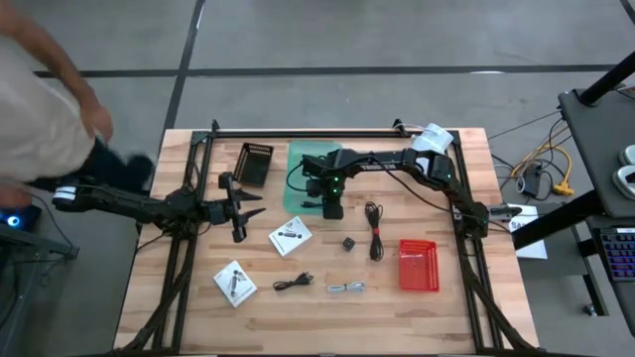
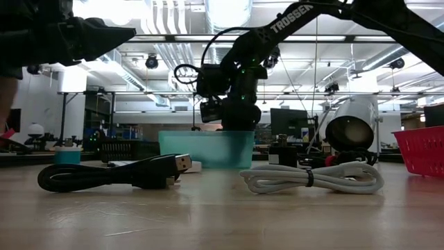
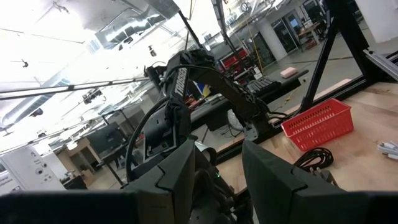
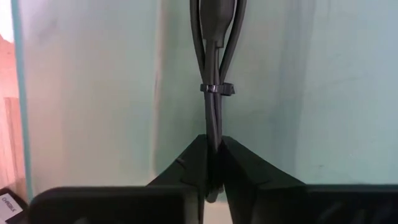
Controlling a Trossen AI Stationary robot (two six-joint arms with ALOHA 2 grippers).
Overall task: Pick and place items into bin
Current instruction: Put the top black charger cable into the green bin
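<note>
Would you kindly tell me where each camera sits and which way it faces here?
High view: overhead, looking straight down on the table; both arms show, right tool over the teal bin.
Low view: at tabletop height, looking level past a black cable and grey cable to the bin.
Left wrist view: looks past the left tool at the right arm and red basket.
Right wrist view: looks down into the bin, tool shut on a thin black cable.
High and low share the bin.

A robotics lab or workshop: ceiling ducts, strip lighting and equipment-laden workbenches stretch behind the wooden table.
</note>
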